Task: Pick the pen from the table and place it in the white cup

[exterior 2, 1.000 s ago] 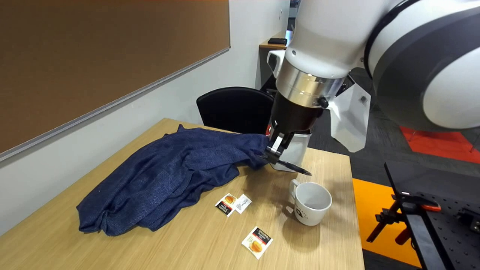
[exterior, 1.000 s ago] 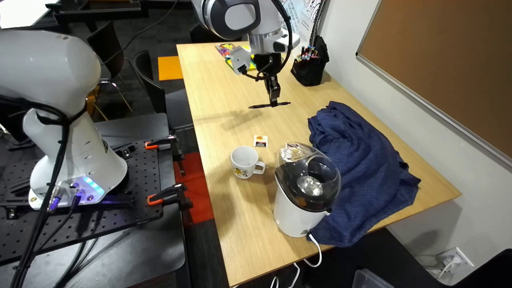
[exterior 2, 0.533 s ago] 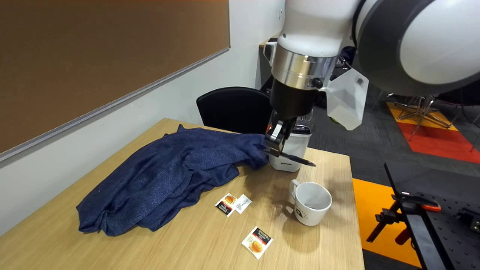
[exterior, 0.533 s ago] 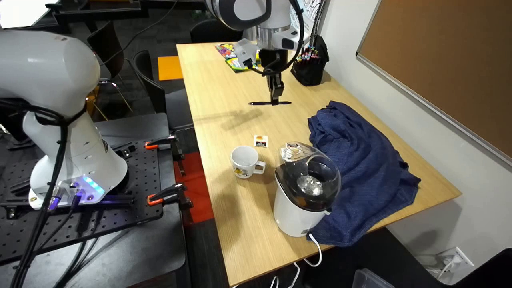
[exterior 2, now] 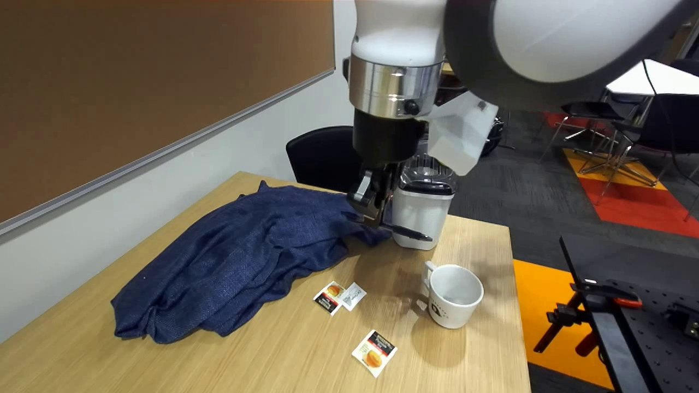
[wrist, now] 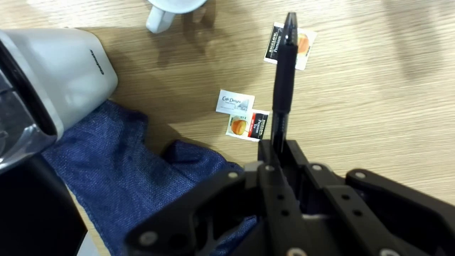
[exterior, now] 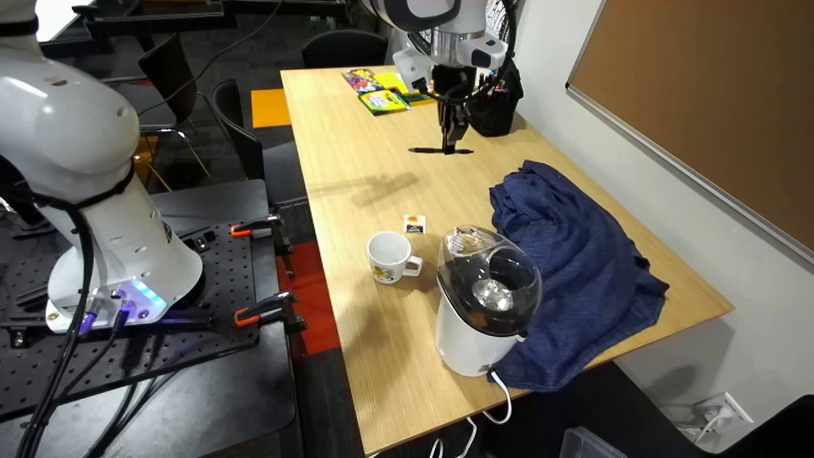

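My gripper (exterior: 449, 150) is shut on the black pen (exterior: 427, 151) and holds it level in the air above the light wood table (exterior: 331, 127). In the wrist view the pen (wrist: 285, 71) sticks out forward from between the fingertips of the gripper (wrist: 279, 146). The pen (exterior 2: 409, 233) also shows crosswise under the gripper (exterior 2: 372, 219) in an exterior view. The white cup (exterior: 386, 257) stands upright near the table's edge, apart from the pen. The cup also shows in an exterior view (exterior 2: 452, 300); in the wrist view only its handle side (wrist: 177, 5) shows at the top.
A white machine with a clear lid (exterior: 470, 343) stands beside the cup. A dark blue cloth (exterior: 572, 286) lies by the wall. Small tea packets (exterior 2: 375, 352) lie on the table. A black holder with markers (exterior: 489, 117) and yellow boxes (exterior: 385, 102) are farther back.
My gripper has risen and moved away from the cup toward the wall side, with the pen still held. The cup, machine and cloth have not moved.
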`<state>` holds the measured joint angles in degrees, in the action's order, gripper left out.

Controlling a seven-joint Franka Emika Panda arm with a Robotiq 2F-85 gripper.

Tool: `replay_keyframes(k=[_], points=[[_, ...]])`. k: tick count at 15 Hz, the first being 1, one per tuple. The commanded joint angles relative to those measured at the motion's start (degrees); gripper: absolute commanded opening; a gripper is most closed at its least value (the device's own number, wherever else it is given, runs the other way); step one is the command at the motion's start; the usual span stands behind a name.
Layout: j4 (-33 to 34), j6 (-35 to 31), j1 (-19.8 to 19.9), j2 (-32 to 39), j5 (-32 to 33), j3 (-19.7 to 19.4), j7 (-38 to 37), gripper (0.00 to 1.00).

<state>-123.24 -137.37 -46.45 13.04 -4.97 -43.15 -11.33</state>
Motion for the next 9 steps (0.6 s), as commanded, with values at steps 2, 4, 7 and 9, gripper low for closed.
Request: replay_keyframes(k=[2,4,7,9], points=[[9.6,4.8,20.1,5.7,0.7,19.2,0.3,0.03],[10.5,3.4,27.3,6.2,3.5,26.7,-0.5,0.03],[7.6,-2.0,31.6,5.1,8.8,32.2,-3.3,0.03],[5.4,-5.9,32.0,4.2,12.9,33.4,-7.8,0.03]])
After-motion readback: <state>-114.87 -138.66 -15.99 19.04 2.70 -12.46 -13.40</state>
